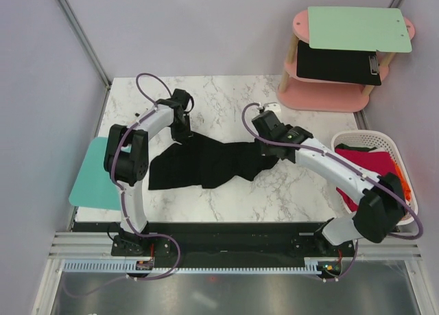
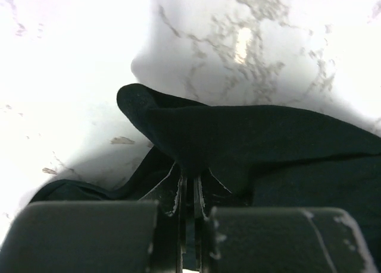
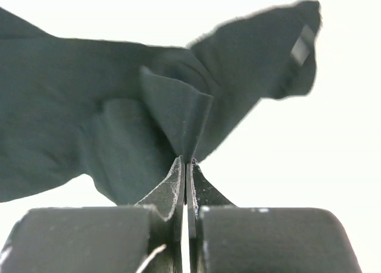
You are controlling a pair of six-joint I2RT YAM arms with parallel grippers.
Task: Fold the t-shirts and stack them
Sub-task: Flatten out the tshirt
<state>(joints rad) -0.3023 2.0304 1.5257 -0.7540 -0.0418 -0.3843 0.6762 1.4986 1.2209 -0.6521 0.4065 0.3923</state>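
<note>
The large black t-shirt lies crumpled and stretched across the middle of the marble table. My left gripper is shut on its upper left edge; the left wrist view shows the cloth pinched between the closed fingers. My right gripper is shut on its right end; the right wrist view shows a fold of black cloth held in the closed fingers, lifted off the table. A crimson-red shirt with a bit of orange fabric lies in the white basket at right.
A teal cutting board lies at the table's left edge under the left arm. A pink three-tier stand at the back right carries a pale green board and a black clipboard.
</note>
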